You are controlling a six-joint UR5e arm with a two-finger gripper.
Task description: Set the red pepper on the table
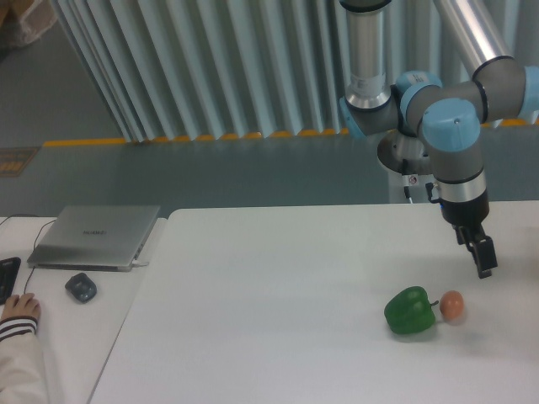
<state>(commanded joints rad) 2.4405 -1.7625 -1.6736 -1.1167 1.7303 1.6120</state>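
Observation:
The red pepper is out of view. My gripper (483,263) hangs well above the right side of the white table (278,286), above and to the right of a green bell pepper (410,310) and a small pale-orange ball (452,305) that lie side by side. Its dark fingers appear as one narrow shape from this angle, so I cannot tell if they are open or shut. Nothing shows between them.
On the narrower white desk (76,345) at the left sit a closed grey laptop (97,236) and a dark mouse (81,287). A person's hand (18,310) rests at that desk's left edge. The arm's base stands behind the table at the right.

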